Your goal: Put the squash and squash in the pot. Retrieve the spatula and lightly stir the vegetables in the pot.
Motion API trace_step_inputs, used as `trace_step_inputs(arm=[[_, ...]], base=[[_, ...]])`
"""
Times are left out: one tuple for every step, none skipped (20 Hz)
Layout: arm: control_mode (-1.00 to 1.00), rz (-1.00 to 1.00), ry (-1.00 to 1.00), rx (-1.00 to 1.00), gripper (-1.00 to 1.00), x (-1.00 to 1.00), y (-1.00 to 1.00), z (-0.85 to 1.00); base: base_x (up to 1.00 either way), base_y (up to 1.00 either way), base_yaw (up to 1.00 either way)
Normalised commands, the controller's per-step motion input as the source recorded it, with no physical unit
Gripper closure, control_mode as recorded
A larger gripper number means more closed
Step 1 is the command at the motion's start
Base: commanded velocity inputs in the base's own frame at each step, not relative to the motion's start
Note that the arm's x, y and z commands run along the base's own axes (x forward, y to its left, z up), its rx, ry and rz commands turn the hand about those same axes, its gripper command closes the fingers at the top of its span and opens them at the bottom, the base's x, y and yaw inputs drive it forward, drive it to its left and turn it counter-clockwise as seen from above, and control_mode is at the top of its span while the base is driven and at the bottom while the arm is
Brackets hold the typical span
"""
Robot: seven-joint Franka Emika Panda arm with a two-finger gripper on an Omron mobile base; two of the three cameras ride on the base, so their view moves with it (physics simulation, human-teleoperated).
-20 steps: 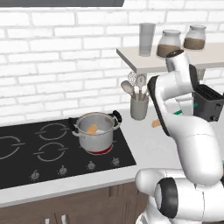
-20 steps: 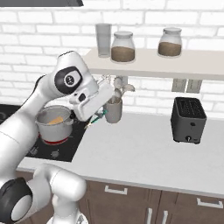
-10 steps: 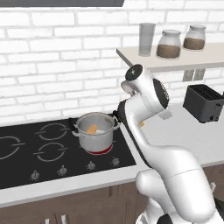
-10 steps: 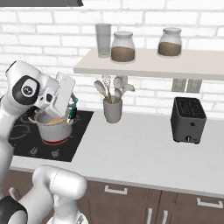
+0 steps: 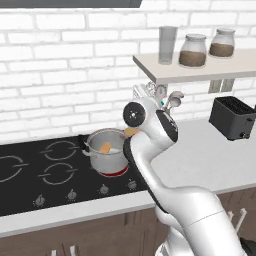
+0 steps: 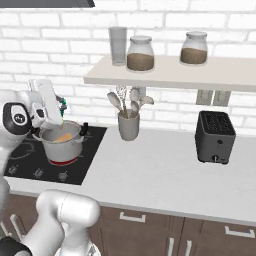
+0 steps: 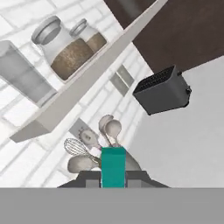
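Teal-handled spatula (image 7: 113, 167): pinched in gripper (image 7: 113, 178), angled for stirring.
Steel pot (image 5: 106, 157): on hob, orange squash (image 5: 105, 147) inside.

The spatula (image 7: 113, 167) is largely concealed: the hand view shows only a stub of teal handle between the gripper's (image 7: 113, 180) tips, its blade out of sight. In the left base view the arm covers the right side of the pot (image 5: 107, 156), where the spatula's blade (image 5: 105, 147) peeks above the rim. The toaster (image 5: 234, 117) is clipped by that view's right edge.
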Motion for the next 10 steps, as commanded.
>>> trace_step_inputs(arm=[[-1.0,0.38,-0.07,-0.24,1.0,0.84,0.78,0.0],[-1.0,0.37,-0.01,-0.25,1.0,0.88,0.79,0.0],[-1.0,0.36,0.0,-0.25,1.0,0.95,0.8,0.0],[-1.0,0.32,0.0,-0.26,1.0,0.97,0.88,0.0],[-1.0,0.31,0.02,-0.27,1.0,0.99,0.86,0.0],[-1.0,0.29,0.08,-0.28,1.0,0.93,0.84,-0.13],[-1.0,0.25,0.13,-0.3,1.0,0.88,0.82,-0.21],[-1.0,0.21,0.13,-0.32,1.0,0.77,0.76,-0.26],[-1.0,0.18,0.09,-0.35,1.0,0.61,0.71,-0.34],[-1.0,0.14,0.05,-0.37,1.0,0.51,0.72,-0.37]], base=[[0.0,0.0,0.0],[0.0,0.0,0.0],[0.0,0.0,0.0],[0.0,0.0,0.0],[0.0,0.0,0.0],[0.0,0.0,0.0],[0.0,0.0,0.0],[0.0,0.0,0.0],[0.0,0.0,0.0],[0.0,0.0,0.0]])
